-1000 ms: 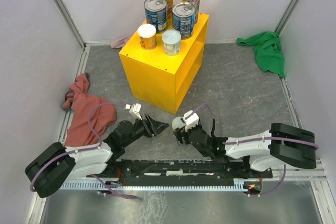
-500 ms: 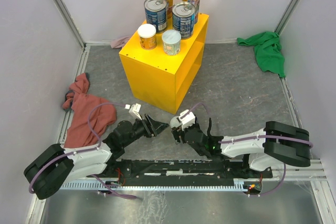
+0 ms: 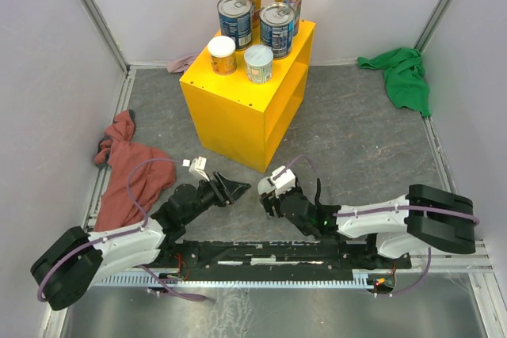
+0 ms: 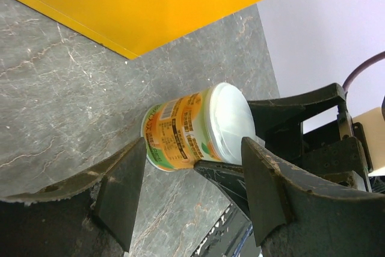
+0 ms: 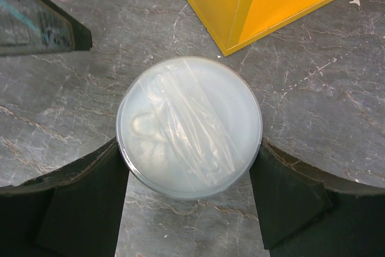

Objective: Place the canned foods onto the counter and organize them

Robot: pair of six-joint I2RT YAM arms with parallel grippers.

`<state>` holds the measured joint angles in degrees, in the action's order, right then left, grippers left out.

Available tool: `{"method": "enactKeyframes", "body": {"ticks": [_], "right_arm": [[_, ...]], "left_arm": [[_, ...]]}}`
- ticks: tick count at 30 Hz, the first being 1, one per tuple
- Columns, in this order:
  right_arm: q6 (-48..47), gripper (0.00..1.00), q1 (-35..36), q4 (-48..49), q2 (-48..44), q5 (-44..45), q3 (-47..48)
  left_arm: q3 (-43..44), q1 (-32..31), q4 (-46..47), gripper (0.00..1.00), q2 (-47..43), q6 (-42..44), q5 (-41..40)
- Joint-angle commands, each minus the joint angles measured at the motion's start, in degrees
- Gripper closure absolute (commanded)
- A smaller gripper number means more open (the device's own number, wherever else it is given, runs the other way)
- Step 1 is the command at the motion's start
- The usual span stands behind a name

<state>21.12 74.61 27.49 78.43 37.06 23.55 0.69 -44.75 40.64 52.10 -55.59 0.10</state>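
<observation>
Short white-lidded can stands upright on the grey floor, at 6 o'clock from the near corner of the yellow counter. Right gripper is clamped on it, one finger touching each side of the lid. Left gripper sits at 9 o'clock of the can, jaws apart, holding nothing. Six other cans stand on the counter top

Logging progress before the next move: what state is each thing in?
six cans: upright on the counter.
seventh can: upright on the floor, lidded.
right gripper: shut on seventh can.
left gripper: open, empty.
red cloth: crumpled.
green cloth: crumpled.
</observation>
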Motion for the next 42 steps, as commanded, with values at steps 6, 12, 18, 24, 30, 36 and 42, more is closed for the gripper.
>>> {"method": "enactKeyframes", "body": {"ticks": [6, 12, 18, 24, 30, 36, 42], "right_arm": [[-2.0, 0.78, 1.9, -3.1, -8.1, 1.4, 3.3], [-4.3, 0.84, 4.8, -9.6, -13.8, 4.0, 7.1], [-6.3, 0.86, 7.5, -15.1, -16.6, 6.4, 11.7], [-8.8, 0.9, 10.5, -19.6, -17.2, 9.1, 17.4], [-11.4, 0.91, 12.4, -24.0, -16.8, 10.6, 24.6], [-14.2, 0.94, 13.1, -27.9, -13.9, 11.2, 33.1], [-18.8, 0.94, 13.1, -29.9, -10.0, 11.9, 42.6]], "left_arm": [[-2.2, -0.1, -5.2, 0.29, -5.5, -2.8, -5.5], [-2.1, -0.2, -6.4, 0.29, -6.3, -2.9, -6.1], [-2.2, -0.2, -6.1, 0.29, -5.7, -3.3, -6.4], [-2.3, -0.1, -6.4, 0.29, -6.1, -3.4, -6.5], [-2.3, -0.1, -6.6, 0.29, -6.4, -3.5, -6.5], [-2.2, -0.1, -6.6, 0.29, -6.3, -3.5, -6.4], [-1.9, -0.1, -7.0, 0.29, -6.7, -3.3, -6.1]]}}
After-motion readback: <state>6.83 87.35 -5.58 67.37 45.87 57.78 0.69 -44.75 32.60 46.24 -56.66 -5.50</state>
